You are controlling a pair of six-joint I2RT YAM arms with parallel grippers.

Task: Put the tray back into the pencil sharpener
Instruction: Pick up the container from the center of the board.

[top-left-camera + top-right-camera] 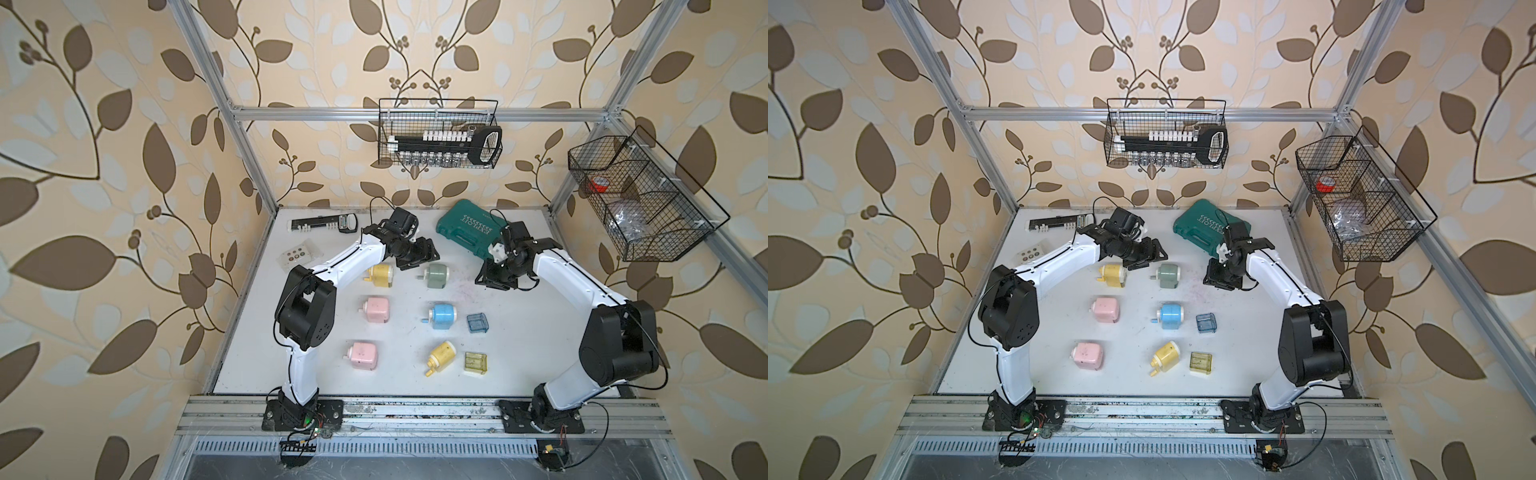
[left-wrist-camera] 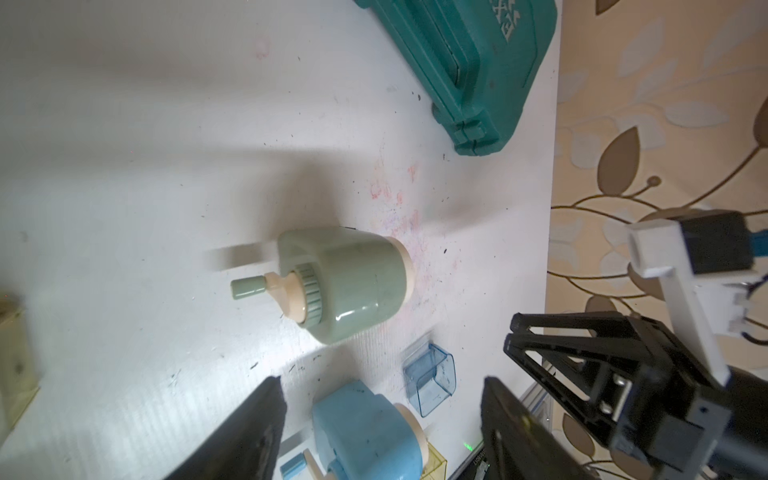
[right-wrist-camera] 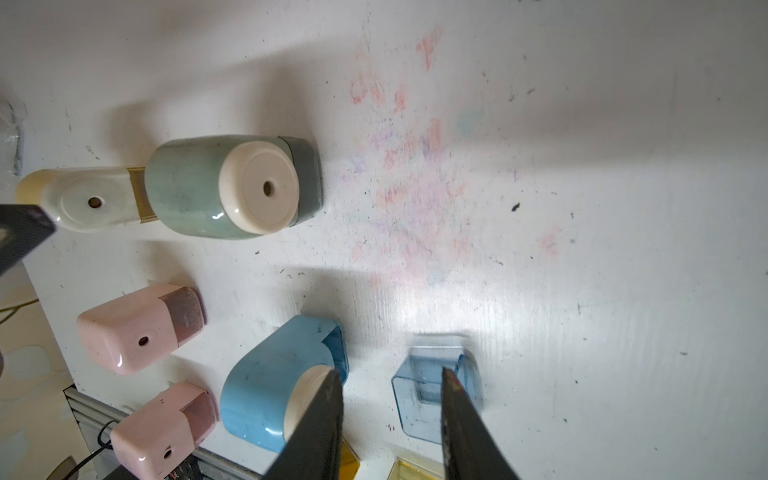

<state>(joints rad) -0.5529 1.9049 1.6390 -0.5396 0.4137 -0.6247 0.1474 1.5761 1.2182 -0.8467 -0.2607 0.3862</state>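
A clear blue tray (image 1: 478,322) (image 1: 1206,323) (image 3: 419,399) lies loose on the white table, just right of the blue pencil sharpener (image 1: 442,316) (image 3: 266,382), which is on its side. A clear yellow tray (image 1: 476,363) lies beside a yellow sharpener (image 1: 441,355) nearer the front. My left gripper (image 1: 424,251) (image 2: 382,380) hovers open and empty behind the green sharpener (image 1: 436,275) (image 2: 349,282). My right gripper (image 1: 490,279) (image 3: 390,372) hangs open to that sharpener's right, holding nothing. In the right wrist view its fingertips frame the gap between the blue sharpener and the blue tray.
Two pink sharpeners (image 1: 376,309) (image 1: 362,354) and another yellow one (image 1: 381,275) lie on the left half. A green tool case (image 1: 469,232) sits at the back right, small tool holders (image 1: 324,224) at the back left. Wire baskets (image 1: 438,137) hang on the walls.
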